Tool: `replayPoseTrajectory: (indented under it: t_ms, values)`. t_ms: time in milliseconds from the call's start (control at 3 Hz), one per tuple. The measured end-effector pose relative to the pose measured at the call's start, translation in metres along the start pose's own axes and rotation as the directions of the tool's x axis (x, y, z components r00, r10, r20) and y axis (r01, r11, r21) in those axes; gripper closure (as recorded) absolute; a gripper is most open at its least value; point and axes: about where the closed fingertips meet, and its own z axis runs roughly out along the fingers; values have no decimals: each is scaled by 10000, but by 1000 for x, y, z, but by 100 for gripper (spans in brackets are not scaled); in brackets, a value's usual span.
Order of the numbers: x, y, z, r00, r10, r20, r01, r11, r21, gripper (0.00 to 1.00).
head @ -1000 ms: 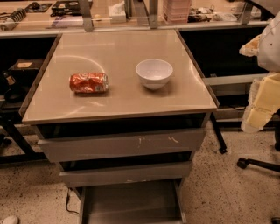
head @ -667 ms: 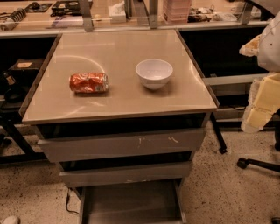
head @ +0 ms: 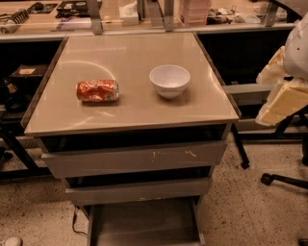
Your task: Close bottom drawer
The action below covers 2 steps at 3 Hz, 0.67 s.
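The bottom drawer (head: 144, 222) is the lowest of three grey metal drawers under the tan tabletop (head: 130, 103). It is pulled far out toward me as a shallow bare tray, and its front runs off the bottom edge of the view. The middle drawer front (head: 138, 190) and the top drawer front (head: 134, 157), with white scratch marks, stick out a little. My gripper (head: 283, 93) shows as cream parts under the white arm at the right edge, above tabletop height, well right of and above the drawers, holding nothing that I can see.
A crushed red can (head: 97, 91) lies on its side on the tabletop, left of a white bowl (head: 169, 80). A cluttered bench (head: 144, 14) runs along the back. A chair base with castors (head: 284, 180) stands on the speckled floor at right. A cable (head: 74, 222) hangs at the lower left.
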Motion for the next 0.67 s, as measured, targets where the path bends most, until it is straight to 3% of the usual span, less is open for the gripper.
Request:
replayPoseTrajectory:
  t_ms: [667]
  values:
    - [0, 0, 0, 10000, 0, 0, 0, 10000, 1, 88]
